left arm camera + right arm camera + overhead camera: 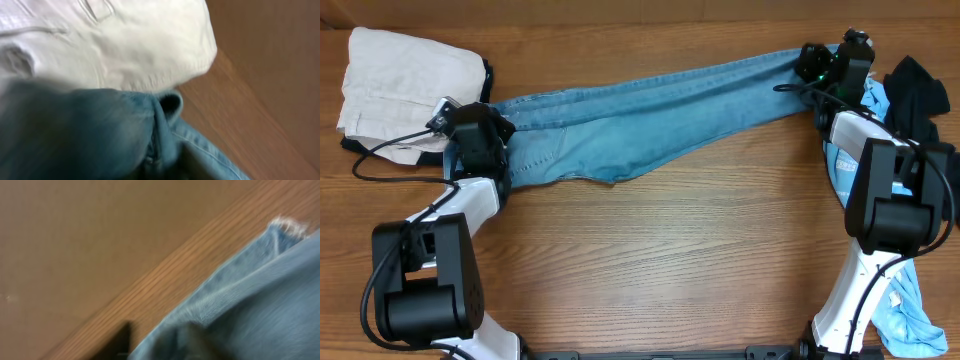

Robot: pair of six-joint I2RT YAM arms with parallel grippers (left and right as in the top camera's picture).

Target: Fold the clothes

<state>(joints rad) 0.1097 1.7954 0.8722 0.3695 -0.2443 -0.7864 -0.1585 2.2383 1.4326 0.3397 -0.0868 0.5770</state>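
The light blue jeans lie stretched across the table from left to right, legs together. My left gripper is opening at the waist end; in the left wrist view the bunched denim fills the lower frame and hides the fingers. My right gripper is opening at the leg ends; in the right wrist view the denim with a frayed hem covers the jaws.
Folded beige trousers lie at the far left, right behind the left gripper, also in the left wrist view. A cyan T-shirt and a dark garment lie at the right edge under the right arm.
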